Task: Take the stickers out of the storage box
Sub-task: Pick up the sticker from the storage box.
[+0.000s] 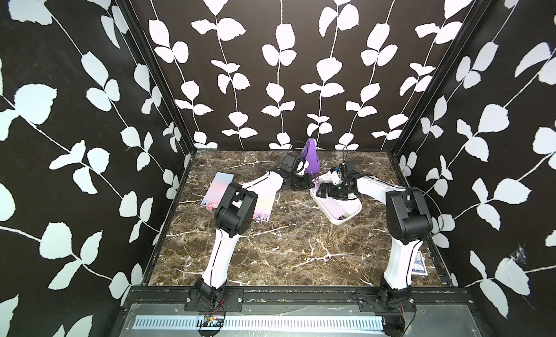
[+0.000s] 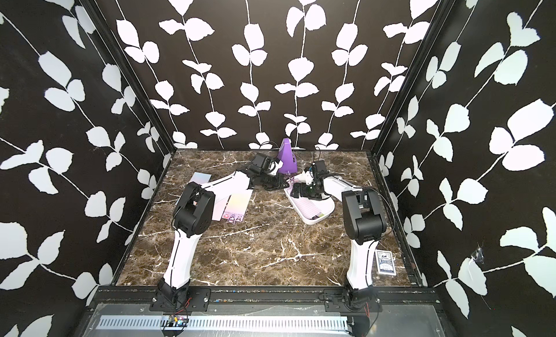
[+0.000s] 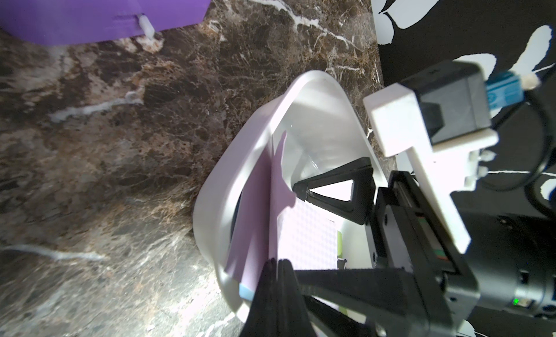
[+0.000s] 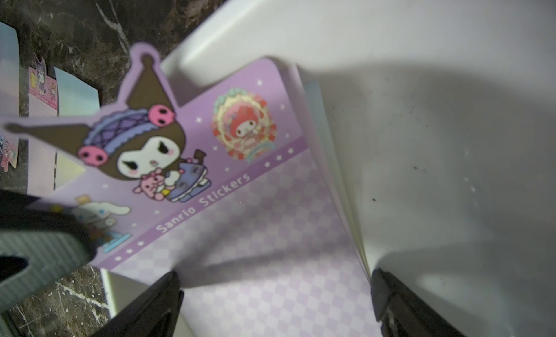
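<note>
The white storage box (image 1: 352, 215) (image 2: 327, 212) sits at the right middle of the marble table, with lilac checkered stickers (image 1: 334, 206) (image 2: 310, 206) inside. My left gripper (image 1: 307, 183) (image 2: 282, 185) (image 3: 278, 263) is shut on the top lilac sticker sheet (image 3: 261, 215) (image 4: 240, 170) at the box's far end. The sheet's cartoon end rises over the rim (image 3: 240, 158). My right gripper (image 1: 328, 194) (image 2: 301, 194) (image 4: 275, 293) is open inside the box, its jaws on either side of the stack. Three pastel sticker sheets (image 1: 221, 185) (image 2: 237, 206) lie flat on the table at the left.
A purple pyramid-shaped object (image 1: 311, 158) (image 2: 287, 159) (image 3: 90, 13) stands just behind the left gripper near the back wall. A blue-patterned card pack (image 1: 419, 264) (image 2: 385, 261) lies by the right arm's base. Black leaf-patterned walls enclose three sides.
</note>
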